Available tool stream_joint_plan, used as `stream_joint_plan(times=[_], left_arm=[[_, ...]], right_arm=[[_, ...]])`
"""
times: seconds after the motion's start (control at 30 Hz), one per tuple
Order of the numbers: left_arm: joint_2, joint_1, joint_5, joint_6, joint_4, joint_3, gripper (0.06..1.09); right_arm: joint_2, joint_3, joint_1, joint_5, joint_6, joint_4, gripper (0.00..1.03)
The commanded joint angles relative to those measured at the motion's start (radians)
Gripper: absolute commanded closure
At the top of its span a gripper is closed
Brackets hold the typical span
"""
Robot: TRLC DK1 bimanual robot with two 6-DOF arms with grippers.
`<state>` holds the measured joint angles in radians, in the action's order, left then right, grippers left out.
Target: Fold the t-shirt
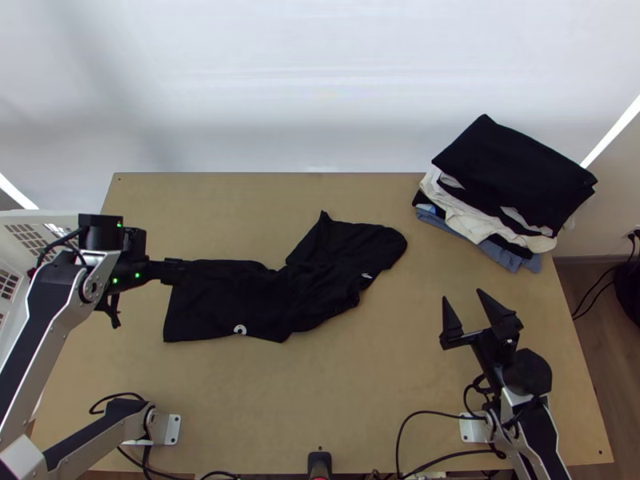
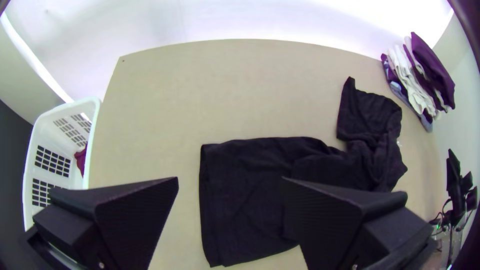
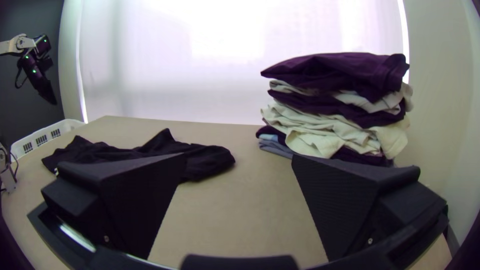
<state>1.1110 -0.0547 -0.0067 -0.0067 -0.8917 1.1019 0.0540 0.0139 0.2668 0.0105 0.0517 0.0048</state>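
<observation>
Two grippers attend one black t-shirt (image 1: pixel 240 296) in the top view: it lies left of the middle of the table (image 1: pixel 360 400), its flatter end toward the left edge and its other end bunched, which probably needs straightening before a fold; the left gripper (image 1: pixel 174 270) hangs by the flatter end, likely to have that hem within reach, while the right gripper (image 1: pixel 462 294) is near the right edge, clear of the cloth, and a clothes stack (image 1: pixel 512 184) occupies the far right corner, presumably to leave working room. In the left wrist view, the left gripper is wide open, holding nothing, and a basket (image 2: pixel 92 145) stands beyond the left edge, perhaps to supply laundry. In the right wrist view, the right gripper gapes empty too, maybe readied for the bunched end
</observation>
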Motion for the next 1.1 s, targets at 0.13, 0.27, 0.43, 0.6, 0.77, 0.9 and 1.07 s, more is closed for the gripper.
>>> stream_joint_plan(times=[0.13, 0.27, 0.43, 0.6, 0.77, 0.9, 1.07], left_arm=[[-0.043, -0.005, 0.013, -0.062, 0.02, -0.06, 0.11], [-0.066, -0.007, 0.013, -0.073, 0.025, -0.074, 0.11], [-0.085, 0.001, 0.011, -0.108, 0.039, -0.076, 0.11], [-0.12, 0.036, 0.011, -0.124, 0.053, -0.088, 0.11], [-0.155, 0.078, 0.013, -0.121, 0.066, -0.119, 0.11], [-0.2, 0.092, 0.013, -0.104, 0.086, -0.165, 0.11], [-0.217, 0.125, 0.014, -0.096, 0.092, -0.172, 0.11]], right_arm=[[0.001, 0.089, 0.023, 0.014, -0.013, -0.157, 0.04], [0.041, 0.179, -0.005, 0.016, -0.027, -0.18, 0.04], [0.234, 0.37, 0.115, 0.016, -0.062, -0.198, 0.04], [0.484, 0.586, 0.402, 0.115, -0.112, -0.256, 0.04], [0.658, 0.712, 0.638, 0.178, -0.205, -0.355, 0.04], [0.724, 0.709, 0.77, 0.178, -0.319, -0.353, 0.05], [0.897, 0.715, 0.839, 0.178, -0.389, -0.315, 0.07]])
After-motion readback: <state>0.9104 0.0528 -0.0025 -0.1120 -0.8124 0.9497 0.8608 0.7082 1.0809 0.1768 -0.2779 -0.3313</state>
